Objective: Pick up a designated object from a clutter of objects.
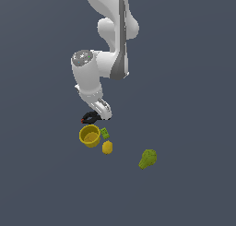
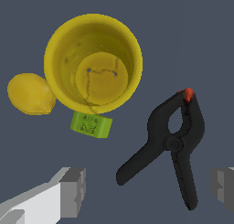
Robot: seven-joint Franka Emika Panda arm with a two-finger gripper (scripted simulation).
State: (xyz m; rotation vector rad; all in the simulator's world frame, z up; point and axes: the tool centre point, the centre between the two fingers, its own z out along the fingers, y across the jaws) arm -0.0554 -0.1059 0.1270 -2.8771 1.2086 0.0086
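While the gripper (image 2: pixel 148 191) is held spread wide, the black spring clamp (image 2: pixel 171 143) is seen lying between its fingers (image 2: pixel 73 191) — untouched by either. Just beside the clamp are grouped the yellow cup (image 2: pixel 93 33), green block (image 2: pixel 91 125) and lemon-like ball (image 2: pixel 29 94); the pear-shaped lump (image 1: pixel 148 158) is set well apart.

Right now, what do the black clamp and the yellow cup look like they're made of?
Black clamp: likely hard plastic, matte black with no shine, red-orange tips that could be rubber or plastic. Yellow cup: looks like plastic, uniform yellow with soft shading and faint dark scuff lines on its inside bottom. It's a render, so both are guesses.
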